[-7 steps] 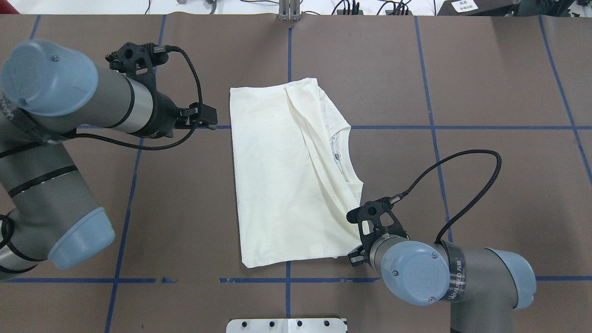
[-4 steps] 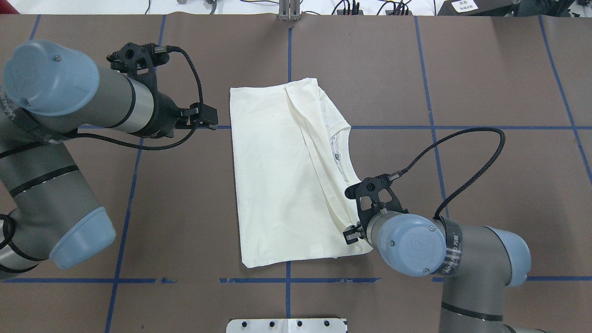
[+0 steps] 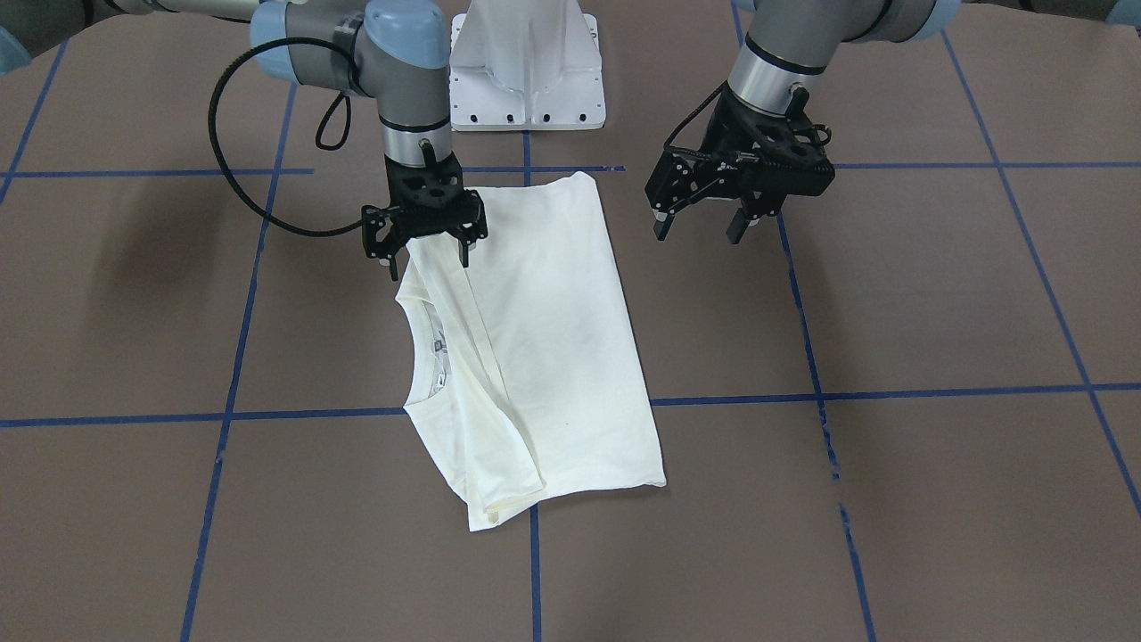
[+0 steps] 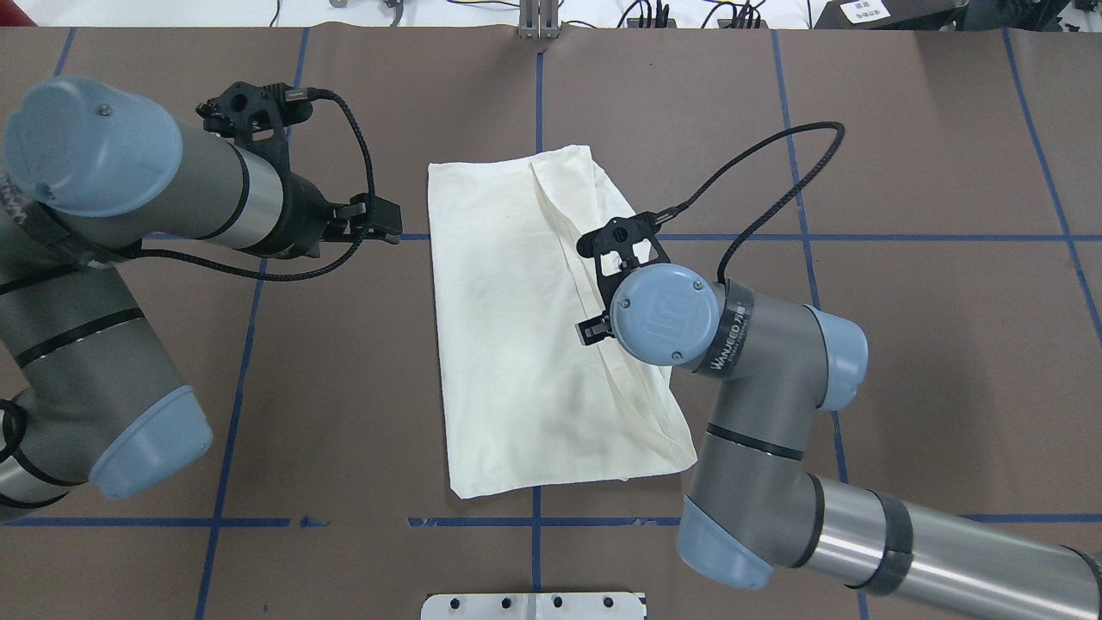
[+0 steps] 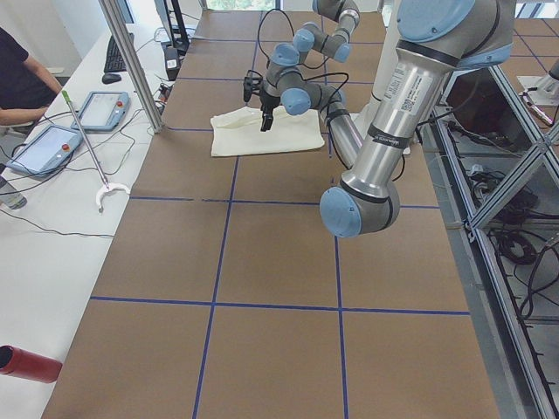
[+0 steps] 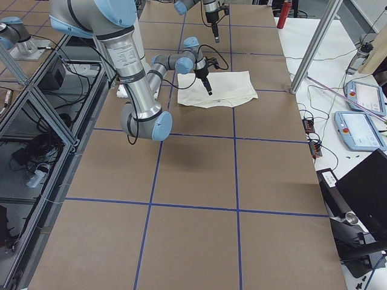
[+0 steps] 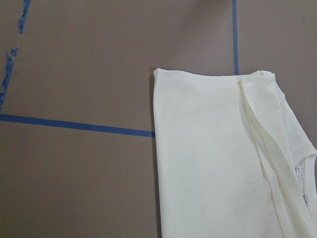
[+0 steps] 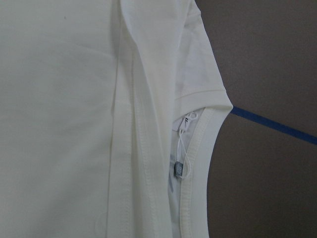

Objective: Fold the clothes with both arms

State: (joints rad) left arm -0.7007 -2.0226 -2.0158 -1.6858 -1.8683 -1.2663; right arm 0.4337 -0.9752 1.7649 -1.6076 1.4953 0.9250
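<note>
Cream-white long-sleeved T-shirt (image 4: 516,344) lies folded, plain back up, on the brown table (image 4: 904,344) gridded with blue tape. Over the shirt's neckline-side edge, the right black two-finger gripper (image 3: 429,259) points down, jaws spread. Beside the shirt's opposite edge, apart from it, the left black two-finger gripper (image 3: 698,230) hangs with jaws spread.

**Lighting and image quality.** Even, diffuse light is falling from above in every view. The brown table (image 3: 891,294) is carrying only soft, faint shadows — one is lying beneath the left gripper (image 3: 697,234), another is spreading beside the right arm (image 3: 392,53). The T-shirt (image 4: 508,327) is reading very bright, its folds nearly washing out from overhead. The right wrist view is appearing greyish and slightly soft at close range. The side views are stretching perspective, with uprights leaning toward the frame edges.
</note>
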